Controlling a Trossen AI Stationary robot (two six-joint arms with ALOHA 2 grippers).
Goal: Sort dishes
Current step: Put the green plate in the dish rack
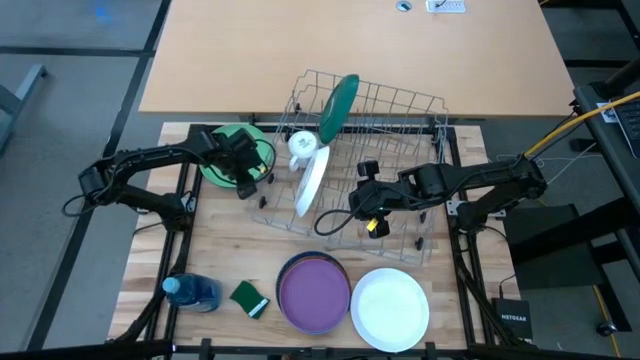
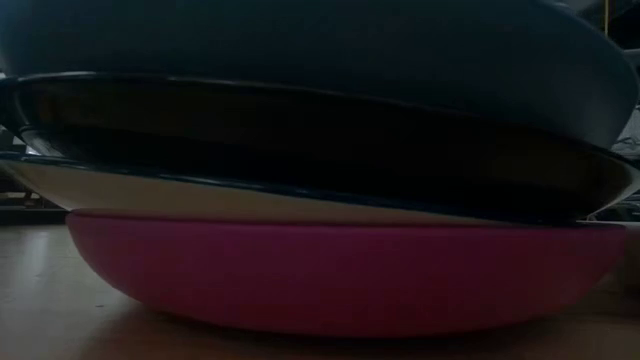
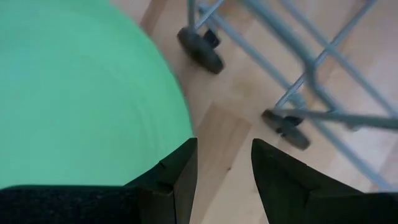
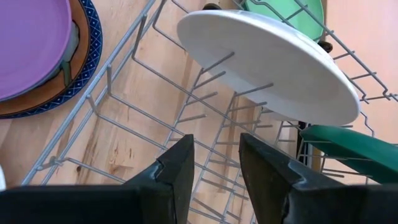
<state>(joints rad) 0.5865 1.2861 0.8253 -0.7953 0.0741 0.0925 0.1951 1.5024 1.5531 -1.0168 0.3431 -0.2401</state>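
Observation:
A wire dish rack (image 1: pixel 360 160) stands mid-table. In it a dark green plate (image 1: pixel 340 108) and a white plate (image 1: pixel 313 180) stand on edge between the tines. A light green plate (image 1: pixel 228 155) lies flat on the table left of the rack. My left gripper (image 3: pixel 224 146) hangs open over the bare wood just past that plate's rim (image 3: pixel 180 106), nothing between its fingers. My right gripper (image 4: pixel 216 140) is open above the rack's wires (image 4: pixel 205 112), short of the white plate (image 4: pixel 267 62). A stack topped by a purple plate (image 1: pixel 313 290) and a white plate (image 1: pixel 390 308) lie near the front edge.
A small white mug (image 1: pixel 303 145) sits in the rack beside the white plate. A blue bottle (image 1: pixel 190 292) and a green sponge (image 1: pixel 250 298) lie at the front left. The rack's feet (image 3: pixel 202 46) stand close to my left gripper. The low view is filled by the plate stack (image 2: pixel 320 270).

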